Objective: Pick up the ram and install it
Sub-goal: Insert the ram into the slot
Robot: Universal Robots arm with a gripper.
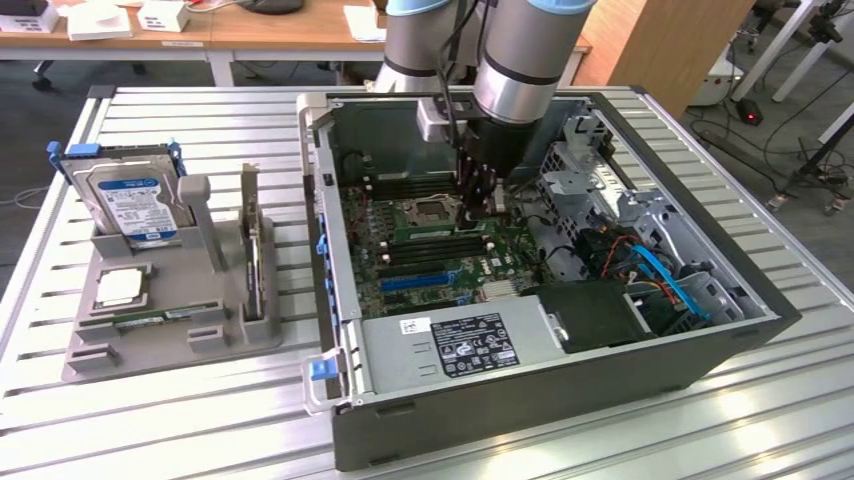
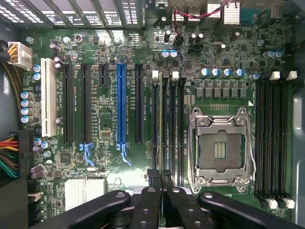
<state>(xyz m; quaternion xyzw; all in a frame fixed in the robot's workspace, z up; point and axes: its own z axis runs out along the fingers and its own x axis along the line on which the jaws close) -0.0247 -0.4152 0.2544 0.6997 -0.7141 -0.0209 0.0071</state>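
Ram (image 2: 160, 124) stands on edge in a memory slot of the motherboard (image 2: 105, 138), seen from above as a thin pale line beside the empty dark slots and near the bare CPU socket (image 2: 220, 148). The pincer (image 2: 160, 177) is drawn narrow: its two dark fingertips (image 2: 153, 177) sit close together at one end of the stick, with the stick's thin edge caught between them. In the exterior view the arm reaches straight down into the open case (image 1: 534, 400) at the middle of the frame, its tip low over the slots, just to the exterior view's right of the socket. At the exterior view's left, well apart from the case, a grey holder (image 1: 80, 350) rests on the slatted table (image 1: 200, 430). It carries a blue-labelled hard drive (image 1: 131, 205) leaning in its upper part and a second green stick (image 1: 163, 319) lying flat lower down.
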